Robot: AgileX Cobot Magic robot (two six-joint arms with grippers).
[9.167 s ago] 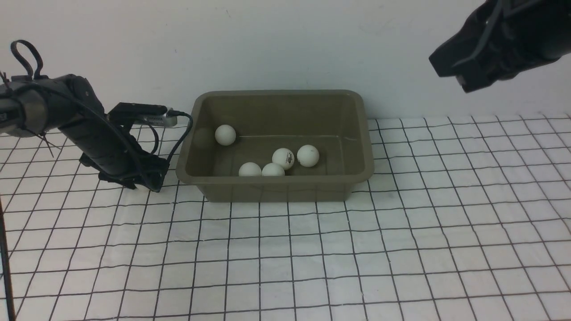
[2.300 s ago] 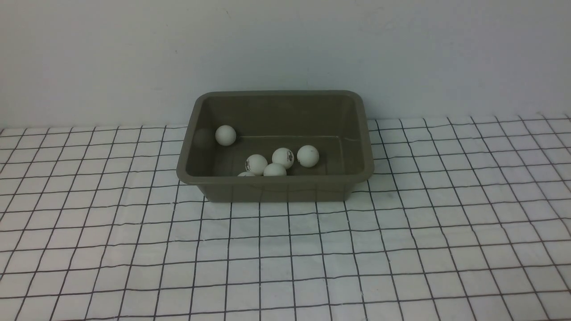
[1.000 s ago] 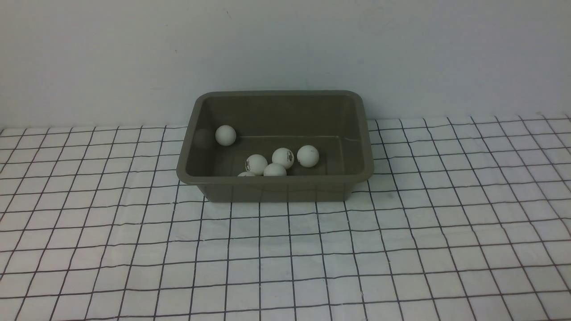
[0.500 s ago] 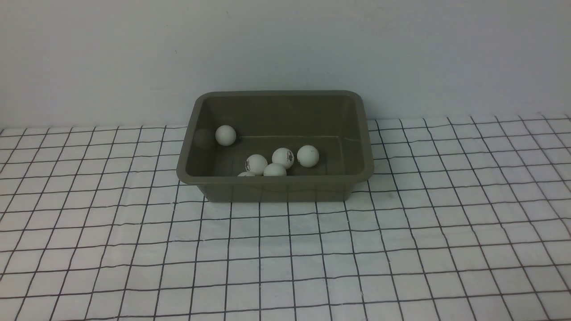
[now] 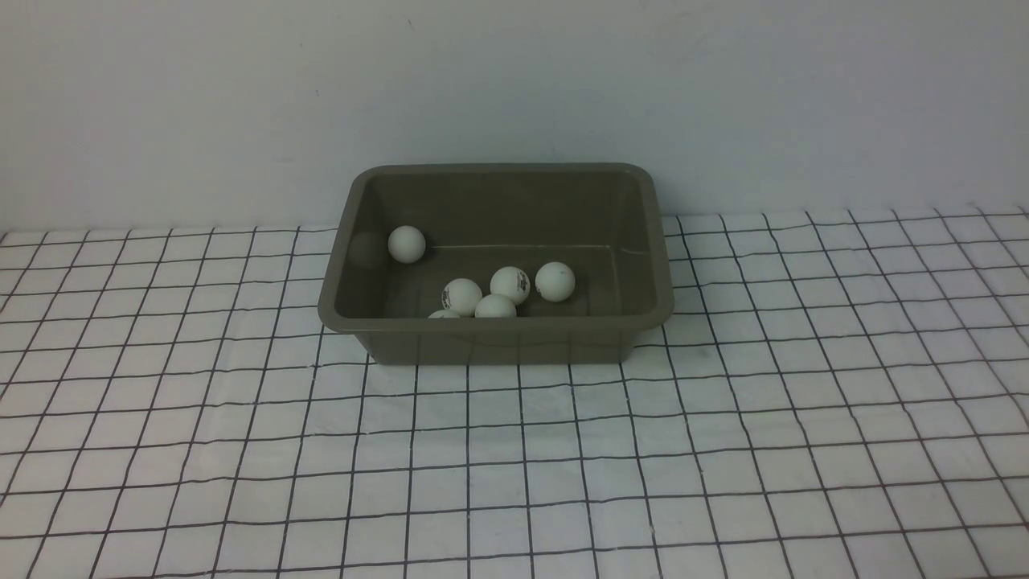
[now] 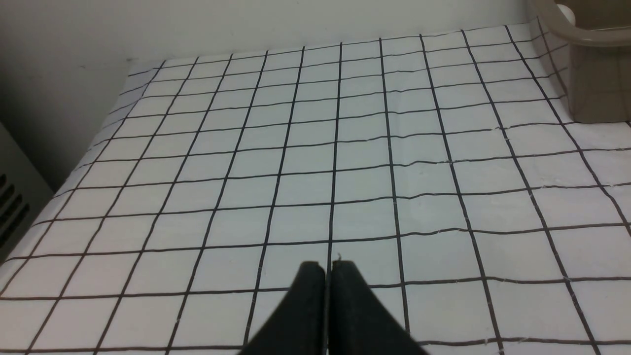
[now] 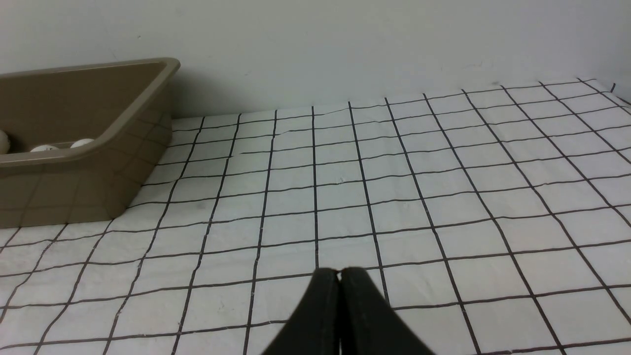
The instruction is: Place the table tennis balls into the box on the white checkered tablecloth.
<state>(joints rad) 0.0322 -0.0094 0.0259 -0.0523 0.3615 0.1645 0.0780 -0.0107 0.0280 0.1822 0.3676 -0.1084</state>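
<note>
- A plain pale wall stands behind the worktop, which is covered by the cloth, white with a thin black grid and slightly wrinkled.
- My left end effector does not show in the front view; its wrist view shows it low over bare cloth, jaws pressed together, clenched on nothing.
- From that end effector, the box lies ahead and toward my right; only its near corner and rim reach the edge of the left wrist view.
- The box sits on the cloth at the middle back of the worktop, near the wall, its long axis running left to right across my front view.
- Inside it I count six balls: one alone near the left wall, then a close cluster near the front wall, namely a sliver of one behind the rim, one, one, one with a dark mark, and one furthest right.
- The front rim hides part of the floor, so I cannot tell if another ball sits there.
- I see no ball on the cloth in any view.
- My right end effector is likewise out of the front view, low over bare cloth, jaws together and empty.
- From it the box lies ahead and toward my left, its right end showing in the right wrist view.
- I judge the two arms about equally far from the box, one either side, with nothing between them left to fetch, so the job looks done or nearly so.
</note>
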